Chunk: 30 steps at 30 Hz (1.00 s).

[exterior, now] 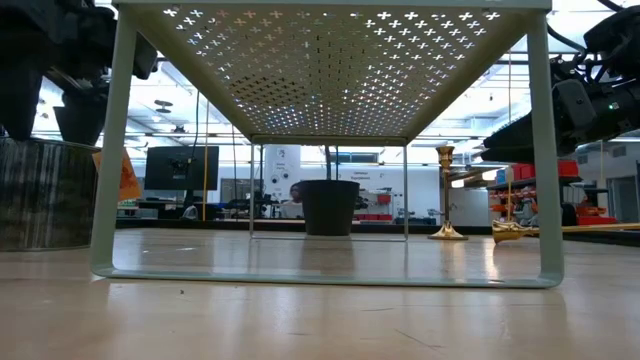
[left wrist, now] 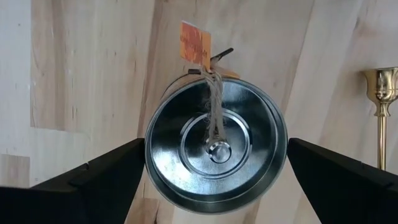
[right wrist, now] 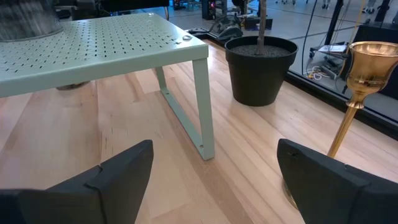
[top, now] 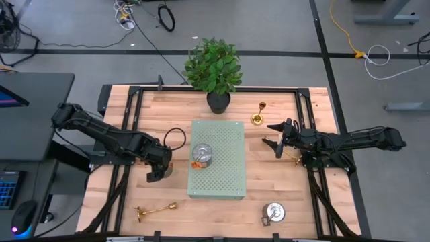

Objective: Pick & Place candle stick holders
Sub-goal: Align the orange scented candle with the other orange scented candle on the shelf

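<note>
My left gripper is open at the table's left, pointing down over a squat silver lidded tin with an orange tag. Its fingers stand on either side of the tin; no touch shows. My right gripper is open and empty, just right of the board. A gold holder stands upright beyond it, and another gold one lies on the table beside it. A second silver tin stands on the pale green board. A third silver one and a lying gold holder are near the front.
A black-potted plant stands at the far middle, behind the board. Black frame rails run along the table's edges. The board stands on thin legs. Bare wood lies between the board and the front edge.
</note>
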Available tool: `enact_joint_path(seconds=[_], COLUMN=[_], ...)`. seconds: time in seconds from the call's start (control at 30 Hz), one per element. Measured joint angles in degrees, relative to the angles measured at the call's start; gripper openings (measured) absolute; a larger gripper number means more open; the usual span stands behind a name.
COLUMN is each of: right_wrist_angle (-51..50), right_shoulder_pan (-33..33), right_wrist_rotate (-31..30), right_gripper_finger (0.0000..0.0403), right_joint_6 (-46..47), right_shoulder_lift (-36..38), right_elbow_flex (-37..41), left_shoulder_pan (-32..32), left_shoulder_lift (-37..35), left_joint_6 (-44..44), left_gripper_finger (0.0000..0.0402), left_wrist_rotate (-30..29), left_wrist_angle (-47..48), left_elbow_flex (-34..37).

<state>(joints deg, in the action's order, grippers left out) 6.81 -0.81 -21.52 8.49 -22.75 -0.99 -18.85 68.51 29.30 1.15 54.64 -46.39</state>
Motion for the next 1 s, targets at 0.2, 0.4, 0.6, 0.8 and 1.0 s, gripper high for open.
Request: enact_joint_path(seconds=[0.2, 0.4, 0.6, 0.8, 1.0], right_wrist_angle=[0.0, 0.0, 0.1, 0.4, 0.4], right_shoulder_pan=[0.0, 0.0, 0.0, 0.0, 0.0], right_wrist_rotate=[0.0, 0.0, 0.0, 0.0, 0.0], right_gripper_finger=[0.0348, 0.0348, 0.0348, 0.0348, 0.0348], right_joint_6=[0.0, 0.0, 0.0, 0.0, 0.0], right_shoulder_lift=[0.0, 0.0, 0.0, 0.0, 0.0], right_elbow_flex=[0.0, 0.0, 0.0, 0.0, 0.0], left_shoulder_pan=[0.0, 0.0, 0.0, 0.0, 0.0], left_shoulder_lift=[0.0, 1.3, 3.2, 3.6, 3.3], left_joint_6=[0.0, 0.1, 0.1, 0.1, 0.0], left_gripper_finger=[0.0400, 0.0400, 0.0400, 0.0400, 0.0399], left_wrist_rotate=[0.0, -0.1, -0.8, 0.0, 0.8], left_wrist_angle=[-0.3, -0.3, -1.0, -4.2, -6.2], left_elbow_flex=[0.0, 0.0, 0.1, 3.8, 3.4])
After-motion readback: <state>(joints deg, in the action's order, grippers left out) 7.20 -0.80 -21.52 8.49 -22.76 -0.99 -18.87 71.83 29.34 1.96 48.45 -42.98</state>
